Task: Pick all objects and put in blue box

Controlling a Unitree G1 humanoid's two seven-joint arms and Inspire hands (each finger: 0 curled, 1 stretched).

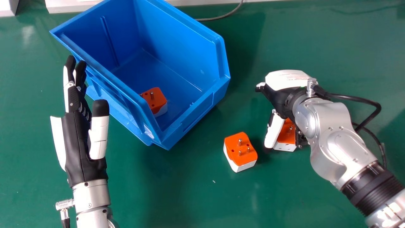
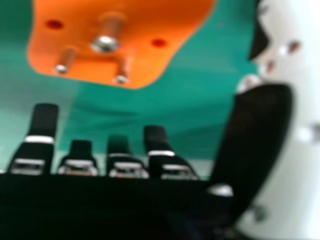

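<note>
Adapter (image 1: 286,134) beneath the right hand (image 1: 286,80) looks light, stiff (perhaps slippery); grip its white sides; fingers (image 2: 42,122) stand open, empty.

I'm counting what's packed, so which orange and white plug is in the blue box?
The plug on the floor of the blue box; the others are outside: one uncovered, one partly hidden by the right hand.

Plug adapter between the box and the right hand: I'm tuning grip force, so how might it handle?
The plug adapter looks stiff, its casing hard-edged. Its blocky shape would likely slide, not roll. Its upturned metal pins could snag a top grasp.
</note>
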